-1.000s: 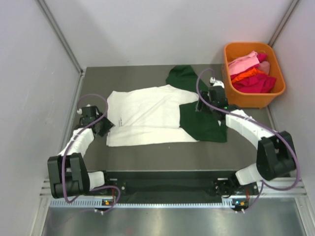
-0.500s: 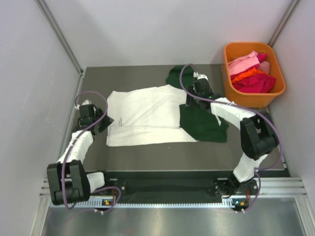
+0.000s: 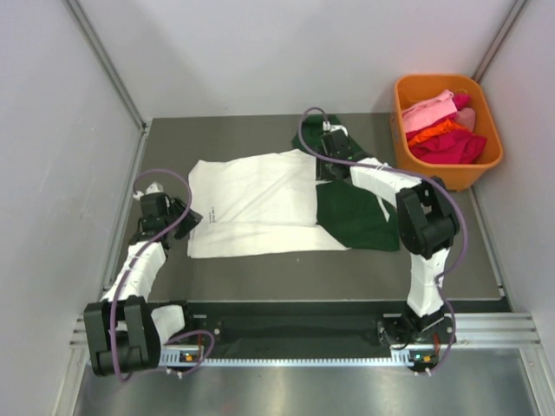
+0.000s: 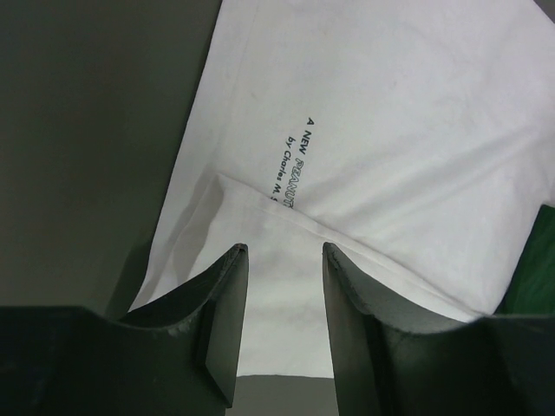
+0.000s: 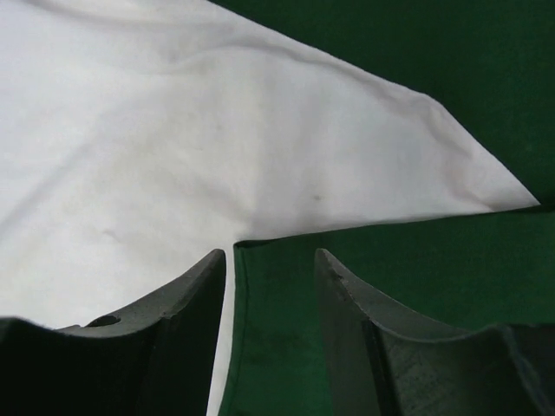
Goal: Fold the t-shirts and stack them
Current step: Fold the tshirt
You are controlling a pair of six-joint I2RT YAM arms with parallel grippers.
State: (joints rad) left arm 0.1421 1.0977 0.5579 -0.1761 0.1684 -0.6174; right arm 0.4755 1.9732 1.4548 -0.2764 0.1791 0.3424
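Here, cream t-shirt (image 3: 260, 204) lies under both jaws.

Left t-shirt (image 3: 256, 204) spread flat mid-table (image 3: 286, 269), its right part lying on right t-shirt (image 3: 360, 221). Right t-shirt sticks out from under it to right and to far side. Basket (image 3: 455, 179) at far right corner, just right of right t-shirt, heap of clothes (image 3: 442, 126) in it. Left gripper (image 3: 192, 217) at near left corner of left t-shirt; right gripper (image 3: 325, 169) over far edge where both t-shirts meet
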